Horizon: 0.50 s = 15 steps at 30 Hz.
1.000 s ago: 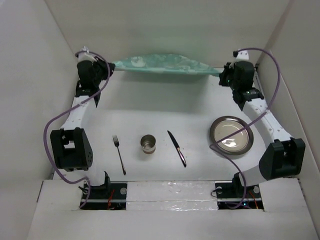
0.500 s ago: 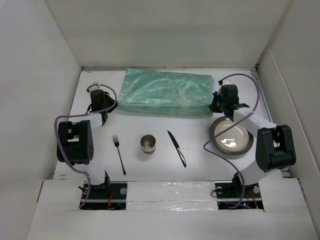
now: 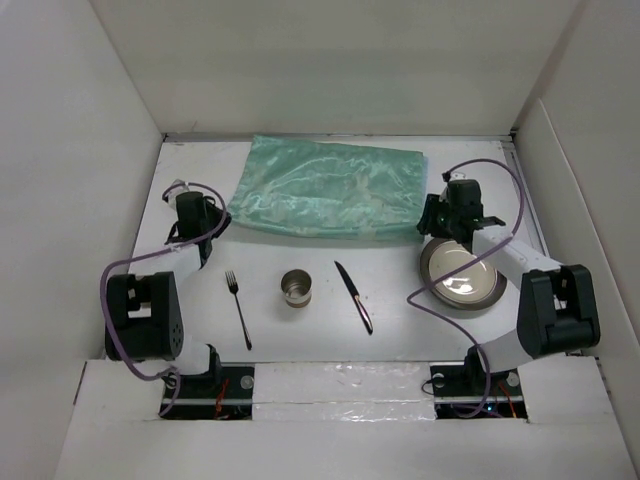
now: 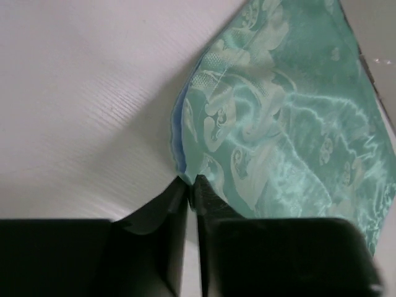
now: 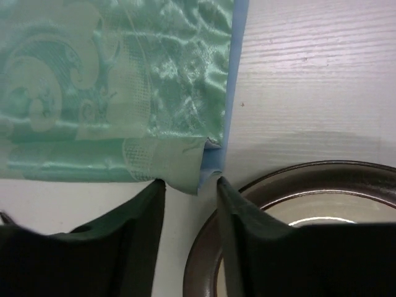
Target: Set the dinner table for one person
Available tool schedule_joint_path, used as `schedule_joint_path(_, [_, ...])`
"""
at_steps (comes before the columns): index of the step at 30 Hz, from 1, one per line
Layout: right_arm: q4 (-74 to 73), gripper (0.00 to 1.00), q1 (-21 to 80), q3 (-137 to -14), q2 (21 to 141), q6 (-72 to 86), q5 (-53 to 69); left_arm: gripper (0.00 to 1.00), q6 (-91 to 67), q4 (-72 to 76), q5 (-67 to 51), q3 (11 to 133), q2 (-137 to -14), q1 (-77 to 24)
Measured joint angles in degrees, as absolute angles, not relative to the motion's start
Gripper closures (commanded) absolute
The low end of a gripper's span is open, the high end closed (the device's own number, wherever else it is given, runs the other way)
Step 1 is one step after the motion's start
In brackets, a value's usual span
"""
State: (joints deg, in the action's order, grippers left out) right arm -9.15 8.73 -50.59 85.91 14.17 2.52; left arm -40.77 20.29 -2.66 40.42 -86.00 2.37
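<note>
White-walled dinner table (image 3: 300, 335): green cloth (image 3: 325, 188) lies spread flat at far centre. Left gripper (image 4: 189, 185) is clenched on its near-left corner. Right gripper (image 5: 190, 185) is slack, fingers parted around the near-right corner, just beside plate (image 3: 462, 273). Fork (image 3: 238, 308), cup (image 3: 296, 288) and knife (image 3: 353, 296) sit on bare table, off the cloth. Judged: cloth laid, all dishes left to place.

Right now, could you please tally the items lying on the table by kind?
green patterned cloth: 1
fork: 1
knife: 1
metal cup: 1
metal plate: 1
Total: 5
</note>
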Motion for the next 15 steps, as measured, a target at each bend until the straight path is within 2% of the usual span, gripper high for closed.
schedule_joint_path(1, [-9.2, 0.46, 8.4, -50.6, 85.0, 14.3, 2.6, 0.64, -41.6, 19.7, -2.1, 40.1, -84.3, 2.4])
schedule_joint_path(2, [-9.2, 0.45, 8.0, -50.8, 84.2, 14.6, 3.0, 0.52, -42.1, 18.8, -1.4, 40.1, -82.8, 2.4])
schedule_joint_path(4, [-9.0, 0.39, 6.8, -51.9, 83.9, 15.0, 4.4, 0.36, -44.4, 17.7, -0.1, 40.1, -80.8, 2.4])
schedule_joint_path(8, [-8.6, 0.32, 5.2, -57.8, 89.0, 16.7, 6.9, 0.30, -47.9, 16.4, 1.3, 38.5, -76.3, 2.6])
schedule_joint_path(10, [-8.3, 0.29, 4.8, -62.3, 94.2, 18.1, 7.6, 0.33, -49.5, 16.5, 1.6, 36.2, -72.1, 2.7])
schedule_joint_path(15, [-9.2, 0.28, 4.1, -74.3, 108.5, 22.4, 8.8, 0.37, -51.0, 17.8, -2.1, 33.9, -59.7, 2.6])
